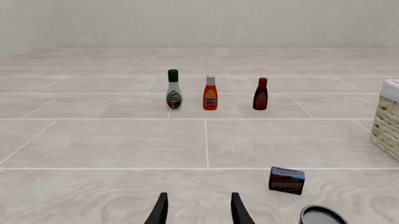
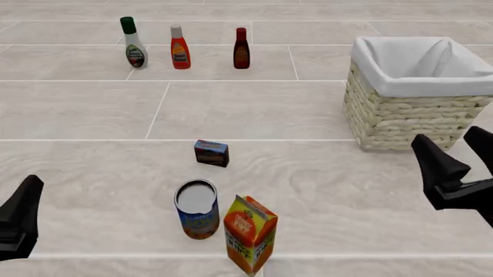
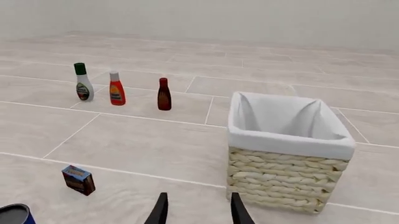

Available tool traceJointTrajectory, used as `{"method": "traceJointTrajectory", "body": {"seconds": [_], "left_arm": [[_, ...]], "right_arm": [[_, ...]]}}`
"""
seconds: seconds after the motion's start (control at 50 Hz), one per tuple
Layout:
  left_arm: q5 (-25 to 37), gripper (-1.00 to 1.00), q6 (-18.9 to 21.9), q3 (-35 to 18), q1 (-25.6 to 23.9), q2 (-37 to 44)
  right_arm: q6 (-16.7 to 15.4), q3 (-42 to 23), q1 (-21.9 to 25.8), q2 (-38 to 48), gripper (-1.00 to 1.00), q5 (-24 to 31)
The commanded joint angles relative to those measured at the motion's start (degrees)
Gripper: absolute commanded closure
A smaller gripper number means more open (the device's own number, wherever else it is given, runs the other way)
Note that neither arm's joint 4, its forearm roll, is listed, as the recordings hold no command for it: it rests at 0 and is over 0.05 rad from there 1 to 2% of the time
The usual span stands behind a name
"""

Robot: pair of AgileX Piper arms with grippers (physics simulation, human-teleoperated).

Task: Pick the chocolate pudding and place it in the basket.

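A pale tiled desk stretches away to a plain light wall, its grout lines running in a wide grid. At the far side three bottles stand in a row: a white one with a green cap, a red one with a white cap and a dark brown one. The chocolate pudding lies alone near the middle of the desk, touched by neither arm, with the blue can closer to the camera and the orange carton just beside the can on its right. The basket sits well apart from the pudding at the right, its white cloth lining folded over the rim and nothing visible inside. The left end effector hovers low at the near left, its fingers apart and holding nothing. The right end effector hangs at the near right, just in front of the basket, its fingers likewise apart and empty.
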Motion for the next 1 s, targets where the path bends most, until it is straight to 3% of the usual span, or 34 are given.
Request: {"method": "traceJointTrajectory", "body": {"seconds": [0.02,0.26,1.0], "left_arm": [[0.0,-1.0,0.0,0.0,0.0,0.0],[0.0,-1.0,0.0,0.0,0.0,0.0],[0.0,-1.0,0.0,0.0,0.0,0.0]], "right_arm": [[0.68,-4.5,1.46,10.85,-1.0,-5.21],[-0.69,-9.66,4.66,19.8,-1.0,-7.97],[2.25,-24.66,13.33,37.03,-1.0,-7.89]]}}
